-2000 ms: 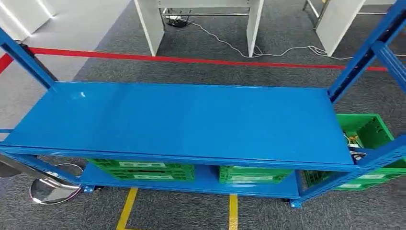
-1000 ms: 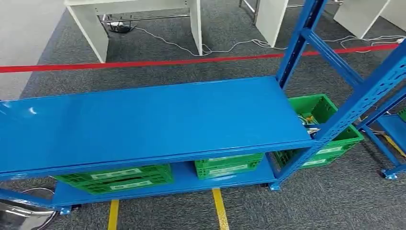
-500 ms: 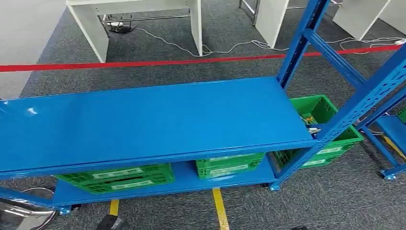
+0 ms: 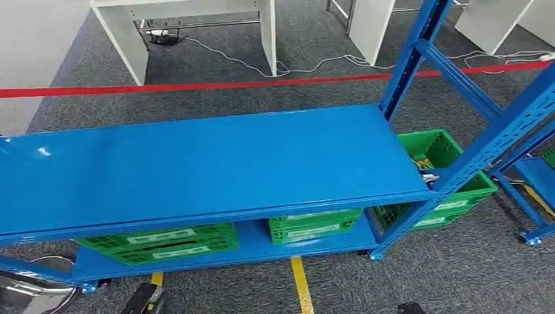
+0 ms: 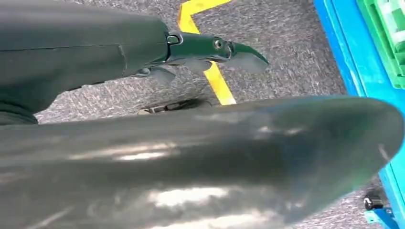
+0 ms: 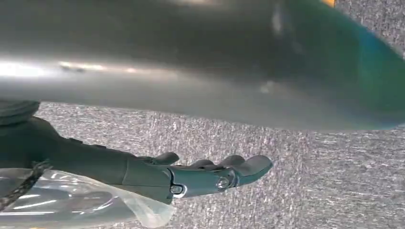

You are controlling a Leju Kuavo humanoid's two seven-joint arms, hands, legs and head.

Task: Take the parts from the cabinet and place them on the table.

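Reaching low for the green crates (image 4: 313, 226), we risk our empty, loosely extended left hand (image 5: 210, 50) and right hand (image 6: 210, 175) striking the blue shelf (image 4: 209, 163) edge

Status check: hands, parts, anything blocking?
Left hand and right hand low over the carpet, holding nothing. Parts in the green bin at the rack's right end, untouched. Blue upright crosses in front of that bin.

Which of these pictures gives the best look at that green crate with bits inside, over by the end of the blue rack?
The head view: it shows the open green crate whole enough, beside the blue rack, with small parts inside. The left wrist view catches just a green corner of some crate, which one I cannot tell. The right wrist view looks at carpet.
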